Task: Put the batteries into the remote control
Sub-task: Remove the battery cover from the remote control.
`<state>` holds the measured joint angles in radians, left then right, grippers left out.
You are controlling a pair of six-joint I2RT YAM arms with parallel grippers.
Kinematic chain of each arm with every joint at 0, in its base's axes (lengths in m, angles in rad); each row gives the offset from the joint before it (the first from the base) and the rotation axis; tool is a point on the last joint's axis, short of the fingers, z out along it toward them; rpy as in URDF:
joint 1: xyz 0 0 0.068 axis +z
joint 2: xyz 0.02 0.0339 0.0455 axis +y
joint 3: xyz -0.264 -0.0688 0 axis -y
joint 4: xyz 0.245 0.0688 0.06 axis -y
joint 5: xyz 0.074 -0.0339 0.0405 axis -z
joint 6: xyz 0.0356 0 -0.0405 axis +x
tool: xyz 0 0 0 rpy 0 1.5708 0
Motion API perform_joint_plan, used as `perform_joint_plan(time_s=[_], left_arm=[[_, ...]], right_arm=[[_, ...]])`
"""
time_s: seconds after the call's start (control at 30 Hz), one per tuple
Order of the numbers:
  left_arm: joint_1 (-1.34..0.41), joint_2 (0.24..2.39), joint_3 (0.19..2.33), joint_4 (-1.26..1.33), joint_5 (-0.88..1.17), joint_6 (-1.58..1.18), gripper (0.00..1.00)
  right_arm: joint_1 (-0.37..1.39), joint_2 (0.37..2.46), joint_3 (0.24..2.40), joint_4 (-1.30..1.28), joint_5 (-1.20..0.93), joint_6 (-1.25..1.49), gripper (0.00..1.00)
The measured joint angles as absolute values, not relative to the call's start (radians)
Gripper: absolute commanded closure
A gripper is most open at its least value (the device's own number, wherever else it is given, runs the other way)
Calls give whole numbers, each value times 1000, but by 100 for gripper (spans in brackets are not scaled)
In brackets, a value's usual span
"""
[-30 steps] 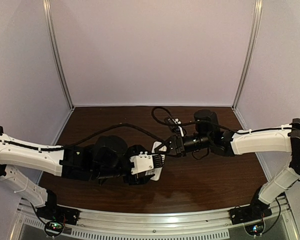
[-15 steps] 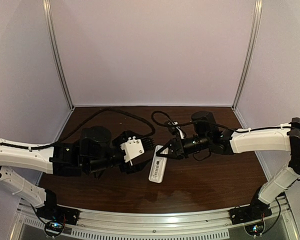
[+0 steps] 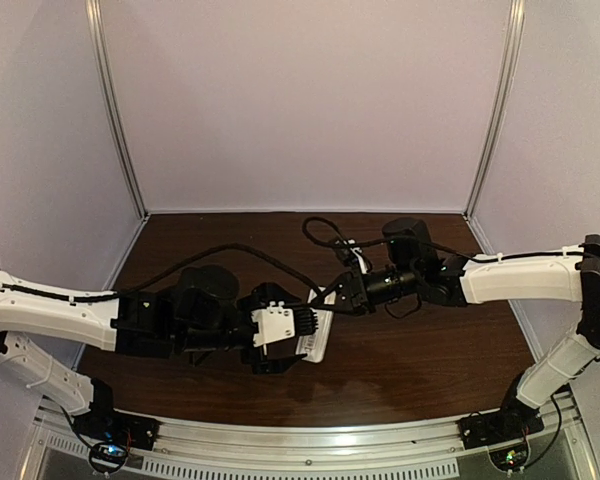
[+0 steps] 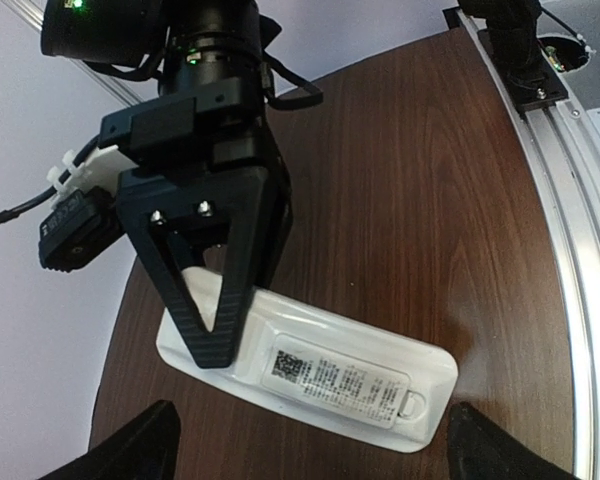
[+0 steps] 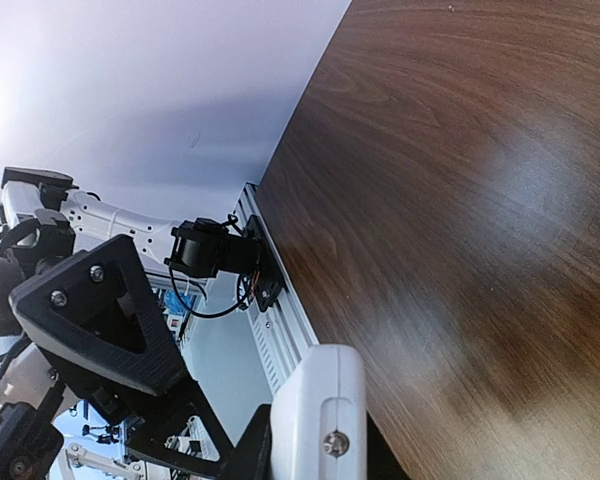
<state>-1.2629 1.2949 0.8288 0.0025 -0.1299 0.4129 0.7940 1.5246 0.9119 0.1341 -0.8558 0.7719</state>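
Note:
The white remote control (image 3: 316, 342) is held back face up above the brown table, its label and closed battery cover showing in the left wrist view (image 4: 350, 370). My right gripper (image 3: 329, 298) is shut on the remote's far end; its black fingers (image 4: 215, 290) clamp that end. In the right wrist view the remote's end (image 5: 320, 400) sits edge-on between my right gripper's (image 5: 315, 455) jaws. My left gripper (image 3: 300, 335) hovers over the remote, open wide and empty (image 4: 310, 447), a fingertip on each side. The batteries are out of view.
An aluminium rail (image 3: 310, 440) runs along the near table edge and shows in the left wrist view (image 4: 565, 200). Black cables (image 3: 240, 250) loop above the table behind the left arm. Pale enclosure walls stand at the back and sides.
The left gripper pulled back to the left, uncovering the remote, then came back right over it. The right gripper has stayed at the remote's far end.

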Motion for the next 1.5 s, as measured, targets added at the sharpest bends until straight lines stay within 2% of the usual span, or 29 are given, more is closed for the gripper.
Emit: perform_joint_plan(time_s=[0.9, 1.5], left_arm=[[-1263, 1354, 852, -9, -184, 429, 13], [-1265, 1307, 841, -7, -232, 439, 13]], right_arm=[[802, 1525, 912, 170, -878, 815, 100], [805, 1529, 914, 185, -851, 812, 100]])
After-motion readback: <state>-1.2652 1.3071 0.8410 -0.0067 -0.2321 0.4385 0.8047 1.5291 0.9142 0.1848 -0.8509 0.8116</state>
